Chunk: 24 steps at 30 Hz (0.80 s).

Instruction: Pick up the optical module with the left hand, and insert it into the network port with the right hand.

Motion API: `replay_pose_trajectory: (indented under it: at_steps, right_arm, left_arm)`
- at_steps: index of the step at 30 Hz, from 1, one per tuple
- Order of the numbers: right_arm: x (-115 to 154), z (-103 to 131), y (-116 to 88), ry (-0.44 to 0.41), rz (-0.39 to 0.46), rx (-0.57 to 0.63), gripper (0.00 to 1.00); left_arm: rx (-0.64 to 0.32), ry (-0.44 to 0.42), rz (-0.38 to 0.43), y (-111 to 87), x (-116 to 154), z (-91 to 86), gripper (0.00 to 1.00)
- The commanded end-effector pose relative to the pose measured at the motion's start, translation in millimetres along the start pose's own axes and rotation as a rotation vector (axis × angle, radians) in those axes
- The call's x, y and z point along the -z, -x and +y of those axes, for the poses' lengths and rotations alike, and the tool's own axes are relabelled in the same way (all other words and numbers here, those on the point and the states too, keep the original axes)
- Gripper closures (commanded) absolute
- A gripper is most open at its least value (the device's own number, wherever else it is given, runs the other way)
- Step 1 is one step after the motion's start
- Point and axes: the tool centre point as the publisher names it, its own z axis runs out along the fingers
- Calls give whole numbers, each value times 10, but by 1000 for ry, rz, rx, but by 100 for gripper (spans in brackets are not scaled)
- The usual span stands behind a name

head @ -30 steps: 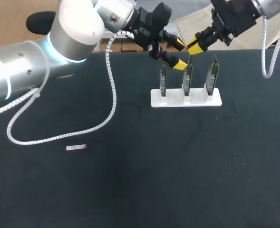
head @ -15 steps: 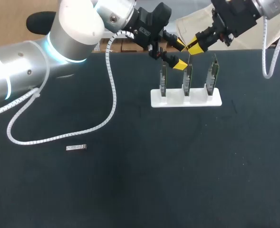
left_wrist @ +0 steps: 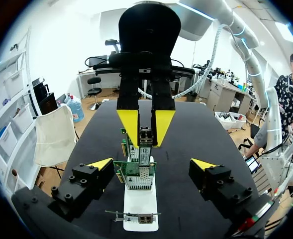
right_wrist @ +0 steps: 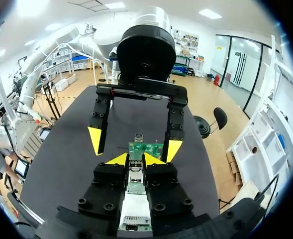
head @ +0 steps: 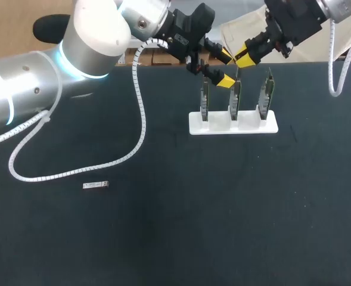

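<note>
Our right gripper (head: 241,58) is clamped on the optical module (left_wrist: 145,137), with the network port (left_wrist: 138,170) just ahead of its tips. Our left gripper (left_wrist: 152,164) gapes empty astride the card (left_wrist: 135,180). We should square up first, then press in slowly.

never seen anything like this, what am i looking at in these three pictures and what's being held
Two robot arms stand at a black table. One picture looks down from above; the two round ones come from cameras on each wrist. A white holder carries three upright green circuit boards. The right gripper is shut on a small silver optical module over the boards; the left gripper is open nearby. Another small silver module lies apart on the table.
</note>
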Motion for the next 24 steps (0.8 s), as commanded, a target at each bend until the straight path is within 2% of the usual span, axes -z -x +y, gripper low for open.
replay_pose_trajectory:
  at_steps: [1, 24]
  right_arm:
    - [-1, 15, -3, -3, 1, -1, 100]
    - [-56, 35, -59, 6, 16, -3, 100]
  left_arm:
    - [2, -3, 5, 13, -1, 16, 0]
    - [2, -3, 5, 13, -1, 16, 0]
